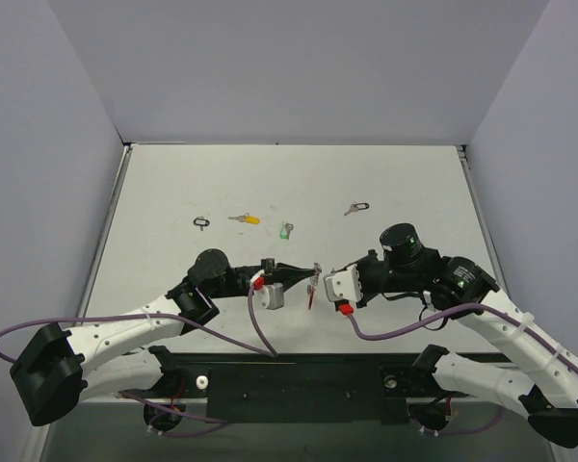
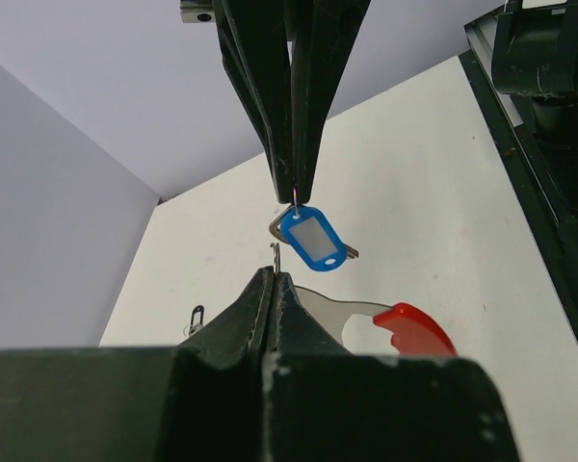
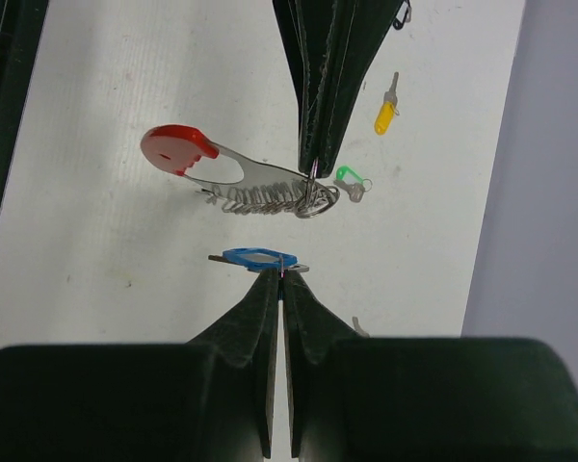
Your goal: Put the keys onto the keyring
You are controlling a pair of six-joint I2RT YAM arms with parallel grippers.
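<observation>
Left hand point(image 2: 275, 273) pinches the stiff, light keyring point(image 3: 270, 174) at its ring; right hand point(image 3: 277, 273) nips the blue-tagged key point(image 2: 313, 241) by its thin loop, likely slippery and free to swing

The keyring point(image 3: 260, 183) is silver, its tag red. The blue key point(image 2: 313, 239) has a white label window in its tag. On the white table point(image 1: 414, 192) lie a yellow key point(image 1: 248, 219), a green key point(image 1: 286, 231) and a black loop point(image 1: 202, 222). The cables point(image 1: 385, 336) are purple, the walls point(image 1: 299, 67) pale lilac.
</observation>
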